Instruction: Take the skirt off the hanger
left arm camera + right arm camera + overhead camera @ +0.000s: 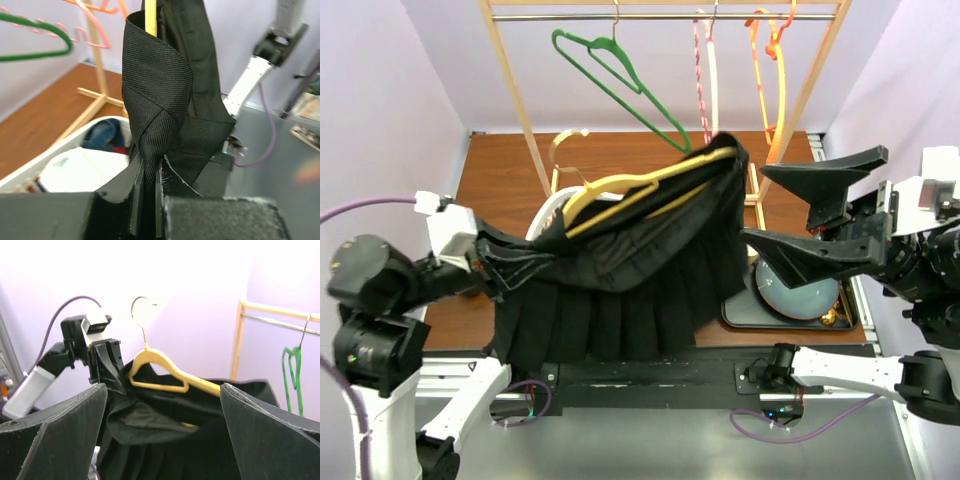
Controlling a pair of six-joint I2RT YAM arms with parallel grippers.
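A black pleated skirt (620, 290) hangs over a yellow hanger (640, 185) held above the table's middle. My left gripper (488, 262) is shut on the skirt's waistband at its left end; in the left wrist view the black fabric (160, 100) is pinched between the jaws, with the yellow hanger bar (150, 20) rising above. My right gripper (790, 215) is open and empty, just right of the skirt. In the right wrist view the hanger (165, 367) and skirt (175, 440) show between its spread fingers (55, 435).
A wooden clothes rack (515, 110) stands at the back with green (620, 80), pink-white (705, 80) and orange (770, 70) hangers. A white basket (75, 165) of clothes sits behind the skirt. A dark tray (795, 310) with a bluish plate lies at the right.
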